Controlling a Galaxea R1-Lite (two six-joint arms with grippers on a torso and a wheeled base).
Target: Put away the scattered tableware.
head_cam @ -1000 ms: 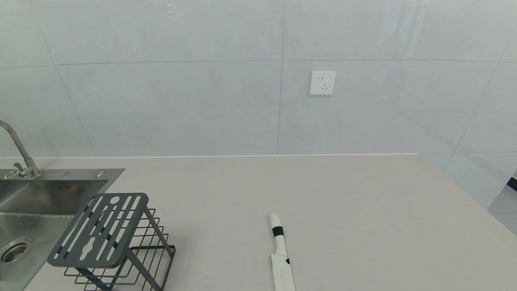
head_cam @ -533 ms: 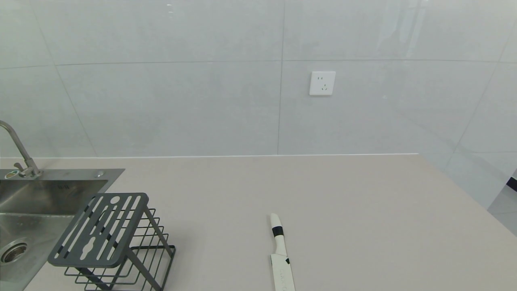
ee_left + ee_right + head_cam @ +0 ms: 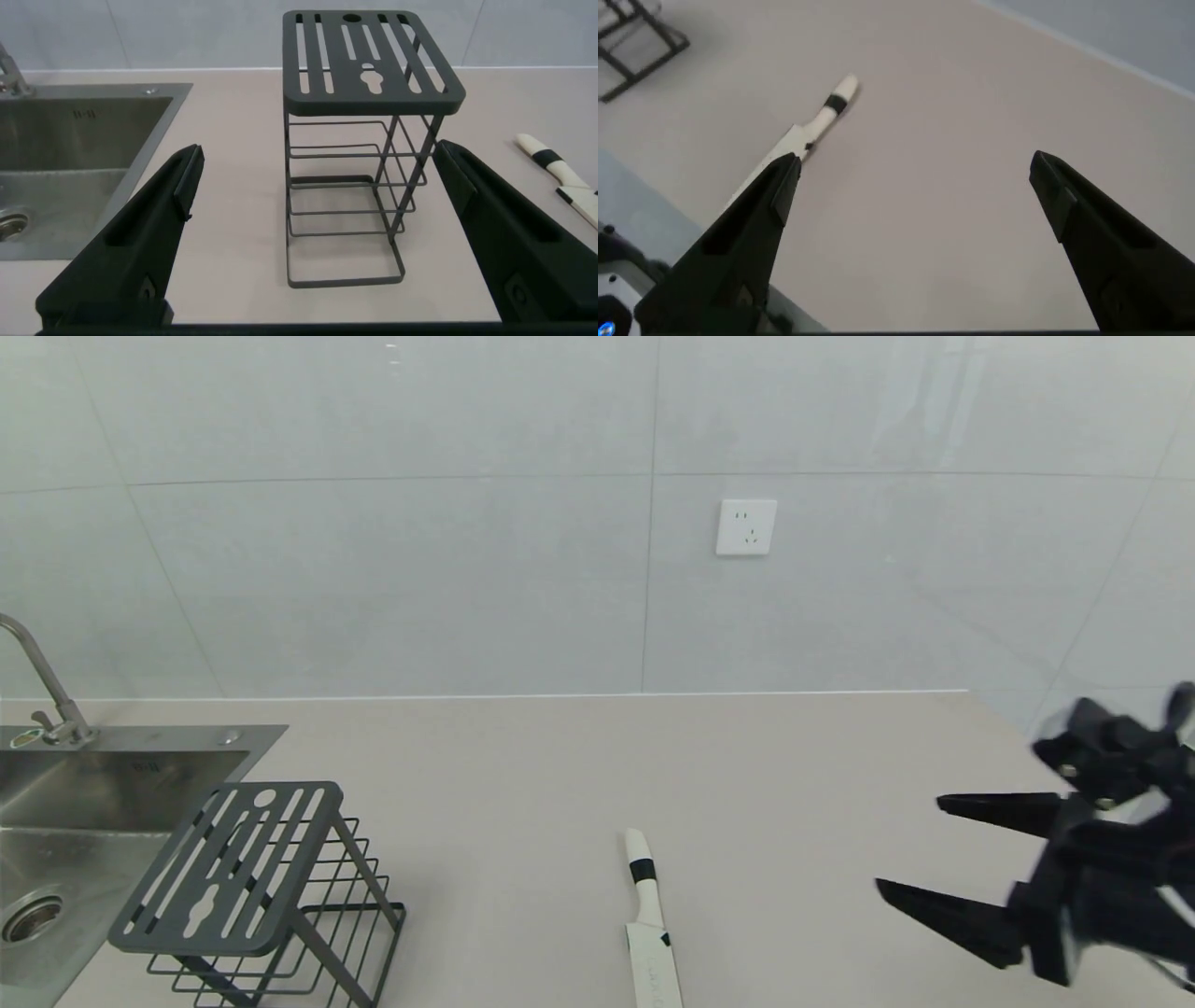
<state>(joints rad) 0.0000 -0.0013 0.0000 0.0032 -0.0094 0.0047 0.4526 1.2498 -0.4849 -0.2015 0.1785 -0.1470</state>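
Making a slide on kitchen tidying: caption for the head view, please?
Open right claw hovers right of a white knife on the counter; slotted rack beside the sink.

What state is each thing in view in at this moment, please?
knife: lying flat on the counter, unheld, handle toward the wall.
knife rack: upright beside the sink, slots empty.
right hand: open, above the counter, right of the knife.
left hand: open, facing the knife rack.
wall socket: nothing plugged in.
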